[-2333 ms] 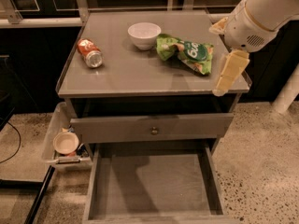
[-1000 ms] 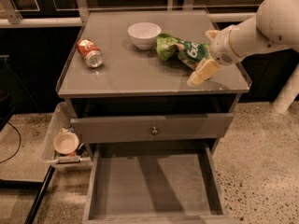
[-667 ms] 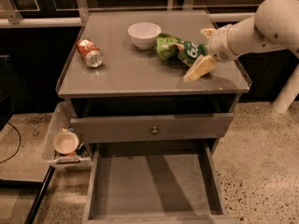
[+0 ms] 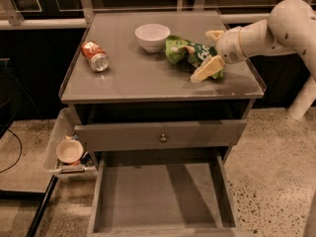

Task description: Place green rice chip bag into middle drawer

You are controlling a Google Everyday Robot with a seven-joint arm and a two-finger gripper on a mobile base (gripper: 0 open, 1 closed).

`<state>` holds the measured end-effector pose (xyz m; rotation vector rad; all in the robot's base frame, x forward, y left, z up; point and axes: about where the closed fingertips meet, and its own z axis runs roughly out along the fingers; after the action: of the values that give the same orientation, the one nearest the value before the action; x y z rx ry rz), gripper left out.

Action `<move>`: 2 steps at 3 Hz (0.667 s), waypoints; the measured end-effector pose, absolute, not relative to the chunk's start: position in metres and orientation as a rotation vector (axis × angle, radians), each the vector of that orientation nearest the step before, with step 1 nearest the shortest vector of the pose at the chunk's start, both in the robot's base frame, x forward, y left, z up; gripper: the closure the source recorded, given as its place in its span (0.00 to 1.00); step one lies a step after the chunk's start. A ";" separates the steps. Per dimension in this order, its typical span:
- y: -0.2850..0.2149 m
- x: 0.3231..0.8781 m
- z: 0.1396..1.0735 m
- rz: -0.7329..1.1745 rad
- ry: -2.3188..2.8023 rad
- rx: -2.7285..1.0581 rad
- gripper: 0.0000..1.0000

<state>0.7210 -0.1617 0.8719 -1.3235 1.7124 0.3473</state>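
The green rice chip bag [image 4: 186,51] lies crumpled on the grey cabinet top, right of centre. My gripper [image 4: 210,52] reaches in from the right, low over the top. It is open, with one cream finger [image 4: 214,34] behind the bag's right end and the other [image 4: 205,70] in front of it. The bag still rests on the top. The middle drawer [image 4: 163,196] is pulled out at the bottom of the view, its flat grey floor bare.
A white bowl [image 4: 152,36] stands just left of the bag. An orange soda can [image 4: 95,56] lies on its side at the top's left. A shut drawer front with a brass knob [image 4: 163,138] sits above the open drawer. A bin with a cup [image 4: 69,151] hangs at the cabinet's left.
My gripper has moved left and down from the top's right edge onto the bag's right end and now straddles it. The bag, bowl and can have not moved.
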 end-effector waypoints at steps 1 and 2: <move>-0.157 0.729 0.867 0.405 1.733 -1.319 0.00; -0.157 0.729 0.868 0.406 1.733 -1.320 0.18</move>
<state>0.7295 -0.1570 0.8681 -1.3196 1.7334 0.4063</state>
